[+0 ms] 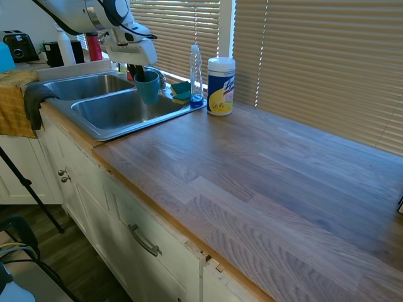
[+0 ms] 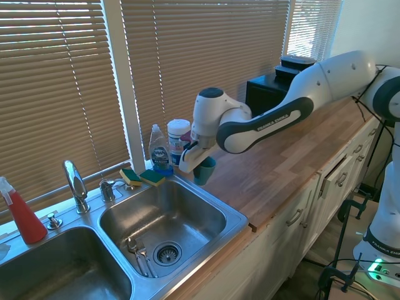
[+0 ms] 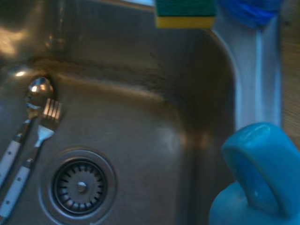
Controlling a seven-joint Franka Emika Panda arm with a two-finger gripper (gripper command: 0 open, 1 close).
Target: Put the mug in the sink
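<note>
The teal mug [image 1: 147, 86] hangs in the air above the sink [image 2: 206, 244], over the basin nearest the wooden counter [image 1: 264, 176], clenched at its rim by the tool [image 1: 140, 74]. Below lie a spoon [image 3: 28, 110] and fork [image 3: 40, 136].

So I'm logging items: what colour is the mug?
Teal-blue, plain; the mug shows best in the first exterior view.
</note>
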